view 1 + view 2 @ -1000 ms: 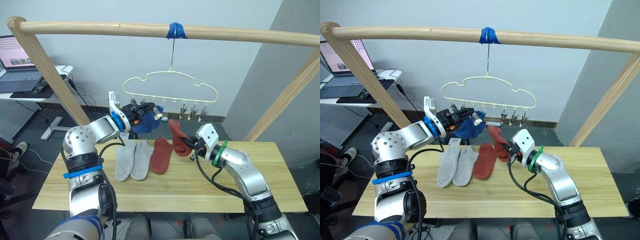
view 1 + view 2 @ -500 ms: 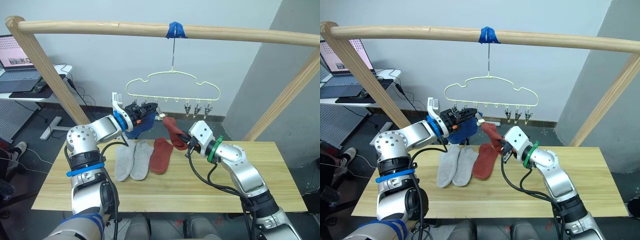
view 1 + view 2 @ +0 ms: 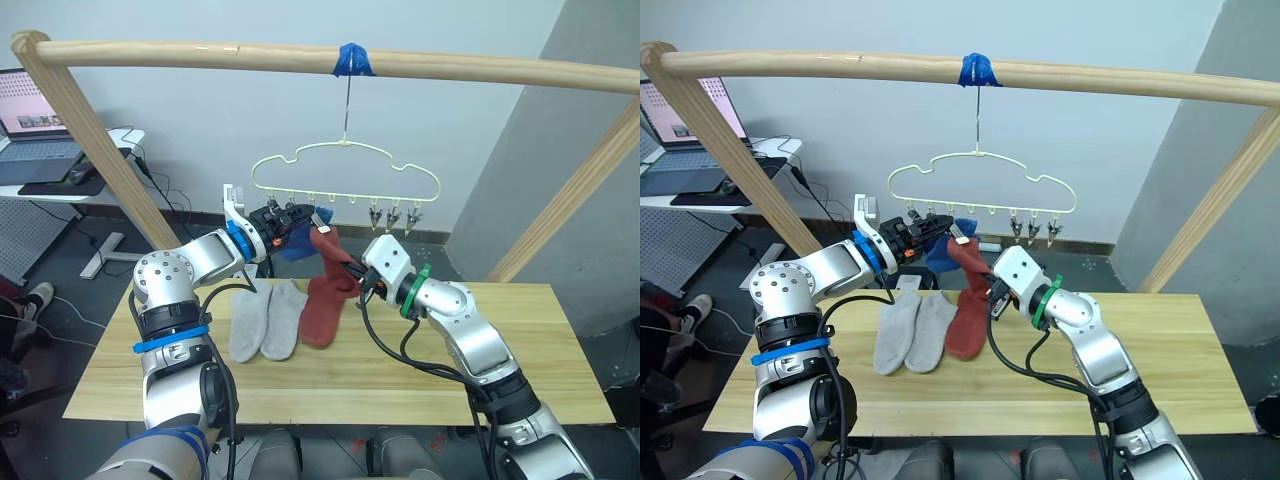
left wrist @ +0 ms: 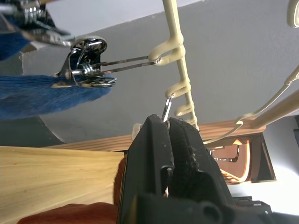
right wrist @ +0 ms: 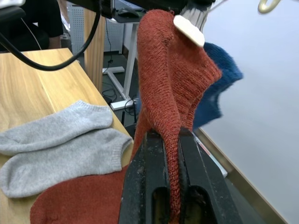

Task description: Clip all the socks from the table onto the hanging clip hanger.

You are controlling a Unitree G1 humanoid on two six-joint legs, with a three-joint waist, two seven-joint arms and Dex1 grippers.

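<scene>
1. Clip hanger: upper centre of the head views, hung by its hook from blue tape on the wooden pole. Row of small metal clips along its bottom edge.
2. Left gripper: centre-left, raised to the clip row's left end. Left wrist view shows its black fingers pressed together around a clip's wire link, w/ the clip body hidden between them; so closed on a clip.
3. Blue socks: already clipped, hanging just behind the left gripper at centre frame. Left wrist view shows blue fabric pinched in a metal clip.
4. Right gripper: centre of frame, just below the clip row. Fingers clamped on a rust red sock, which stands up from the jaws, its top reaching the left gripper's fingertips.
5. Second red sock: flat on the table, mid-frame, right under the held one.
6. Two grey socks: side by side on the table, just left of the flat red sock, touching each other.
7. Laptop: far upper left, on a separate desk, well apart from the table.
</scene>
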